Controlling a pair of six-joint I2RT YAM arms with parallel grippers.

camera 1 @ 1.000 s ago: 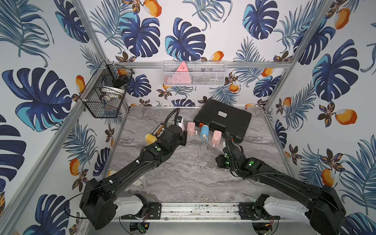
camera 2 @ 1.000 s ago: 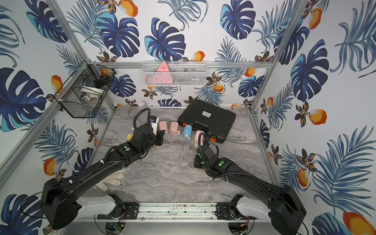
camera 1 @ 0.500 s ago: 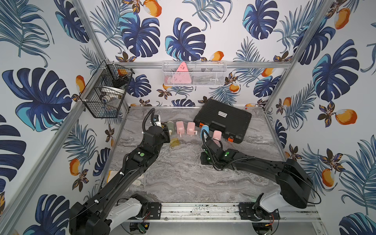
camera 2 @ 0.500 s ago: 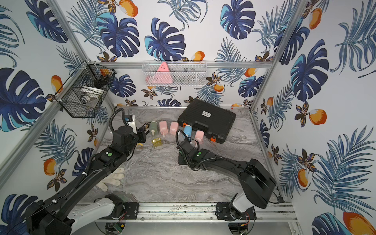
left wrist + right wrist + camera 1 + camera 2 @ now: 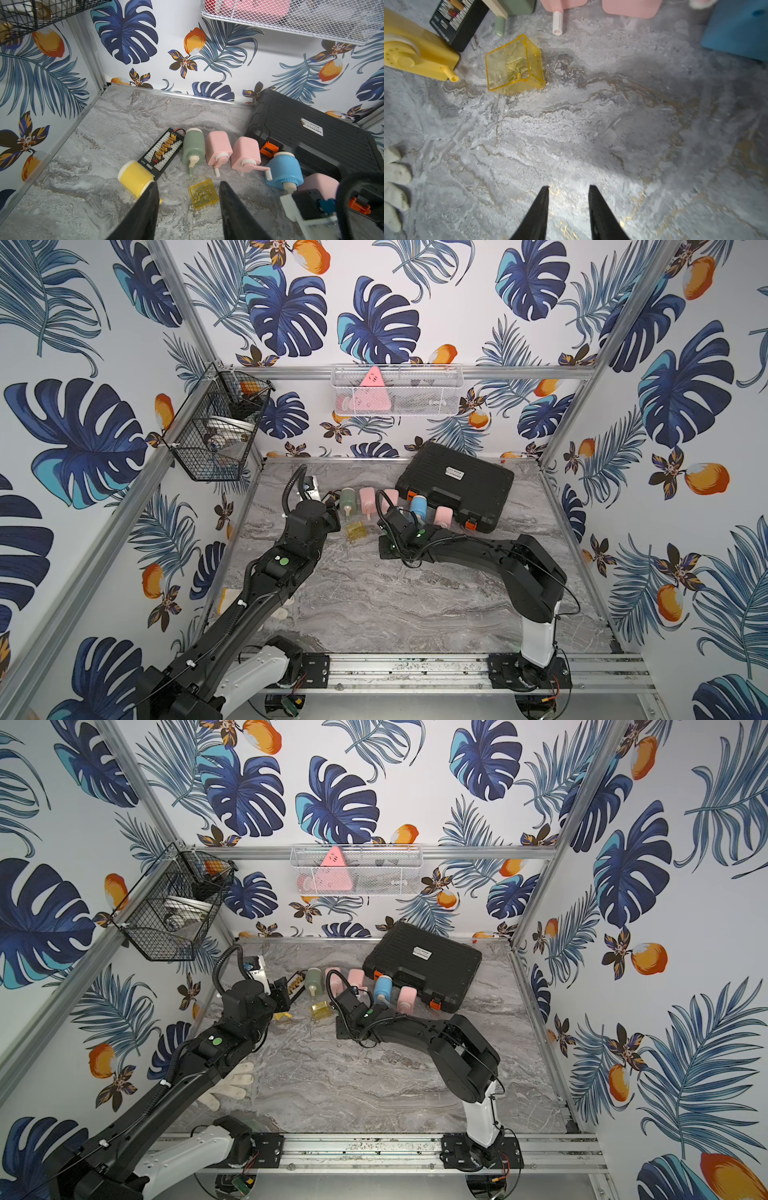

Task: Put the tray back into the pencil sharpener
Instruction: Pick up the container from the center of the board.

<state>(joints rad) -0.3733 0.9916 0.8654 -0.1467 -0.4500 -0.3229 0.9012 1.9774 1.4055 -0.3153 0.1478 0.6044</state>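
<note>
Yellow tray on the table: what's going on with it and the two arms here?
Nothing is being held right now. The clear yellow tray lies loose on the marble table, next to the yellow pencil sharpener, which lies on its side. The left gripper is open and close to both. The right gripper is also open, over bare table a little short of the tray. The tray is not yet back in the sharpener.

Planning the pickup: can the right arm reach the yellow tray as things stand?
Probably yes: the yellow tray lies free on the table ahead of the right gripper, whose jaws are open and empty; nothing lies between them.
</note>
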